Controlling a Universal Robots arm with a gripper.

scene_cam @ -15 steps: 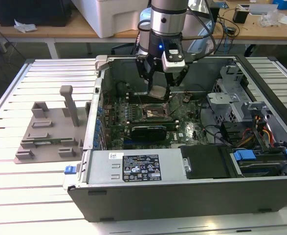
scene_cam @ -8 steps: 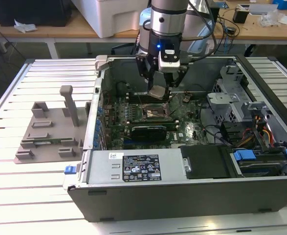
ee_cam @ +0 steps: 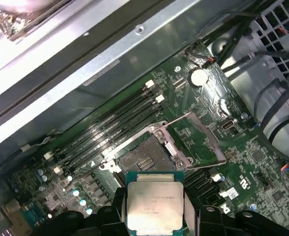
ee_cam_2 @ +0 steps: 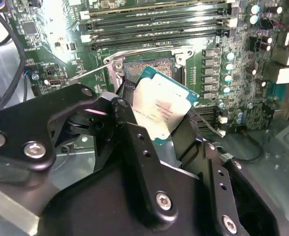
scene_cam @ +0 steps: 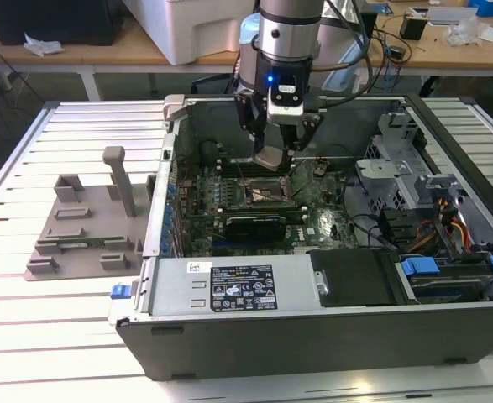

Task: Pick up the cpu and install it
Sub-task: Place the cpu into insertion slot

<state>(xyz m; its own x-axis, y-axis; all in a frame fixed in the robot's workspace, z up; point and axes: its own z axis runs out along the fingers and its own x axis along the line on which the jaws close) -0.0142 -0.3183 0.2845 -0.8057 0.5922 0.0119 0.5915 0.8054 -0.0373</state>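
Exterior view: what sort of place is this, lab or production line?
Probably a lab or workshop, not a line: open computer case on a slatted metal table, cluttered wooden benches behind, gripper holding the cpu over the motherboard.
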